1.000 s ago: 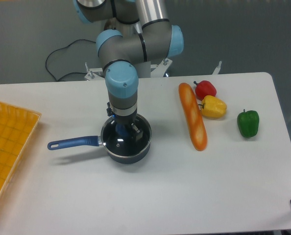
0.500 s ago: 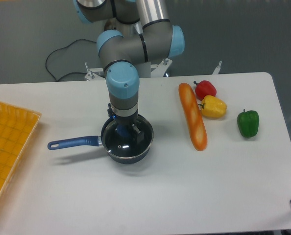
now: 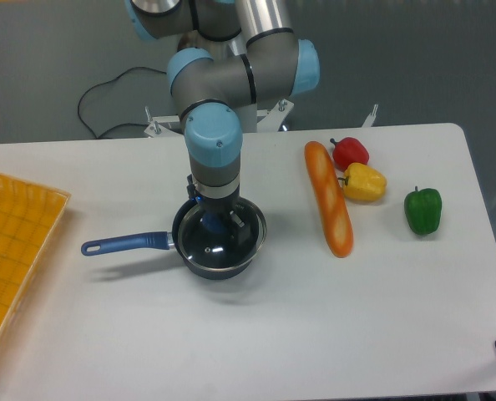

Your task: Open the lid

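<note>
The small dark-blue saucepan [image 3: 211, 271] stands left of the table's middle, its long blue handle [image 3: 124, 244] pointing left. The clear glass lid [image 3: 241, 243] with the silver rim sits over it, shifted a little to the right so its rim overhangs the pan's right side. My gripper [image 3: 219, 224] points straight down over the lid's centre and is shut on the blue knob, which mostly hides between the fingers. Whether the lid still touches the pan's rim is not clear.
A baguette [image 3: 329, 199] lies to the right of the pan, with a red pepper [image 3: 349, 153] and a yellow pepper [image 3: 364, 182] beside it and a green pepper [image 3: 422, 210] further right. A yellow tray [image 3: 14, 242] sits at the left edge.
The gripper and the lid have moved slightly right and up together. The lid's rim now sticks out past the pan's right side; the pan has stayed put.
</note>
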Motion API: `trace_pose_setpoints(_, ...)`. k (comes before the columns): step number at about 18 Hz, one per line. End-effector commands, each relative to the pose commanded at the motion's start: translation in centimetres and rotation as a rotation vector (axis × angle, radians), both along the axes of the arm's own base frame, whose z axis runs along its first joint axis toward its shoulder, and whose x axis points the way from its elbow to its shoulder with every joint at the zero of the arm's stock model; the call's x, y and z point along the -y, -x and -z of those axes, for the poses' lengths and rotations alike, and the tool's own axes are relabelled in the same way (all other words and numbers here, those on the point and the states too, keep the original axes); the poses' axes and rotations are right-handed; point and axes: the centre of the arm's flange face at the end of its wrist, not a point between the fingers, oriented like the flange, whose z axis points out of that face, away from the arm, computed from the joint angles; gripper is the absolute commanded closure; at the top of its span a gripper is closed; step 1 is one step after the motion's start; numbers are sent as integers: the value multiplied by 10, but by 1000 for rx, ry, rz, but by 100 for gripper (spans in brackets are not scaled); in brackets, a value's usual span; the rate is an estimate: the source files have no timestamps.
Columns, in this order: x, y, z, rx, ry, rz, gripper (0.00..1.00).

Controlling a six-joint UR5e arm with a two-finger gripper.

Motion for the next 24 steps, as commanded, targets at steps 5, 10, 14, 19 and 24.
trace_pose_setpoints(5,9,21,-10,21,16,-34,47)
trace_pose_setpoints(10,4,49,-13,63,54,-62,47)
trace_pose_setpoints(14,8,81,-16,77,62,-99,47)
trace_pose_setpoints(19,15,105,-13,81,56,-92,48)
trace_pose_setpoints(24,17,115,-11,84,55,-103,48)
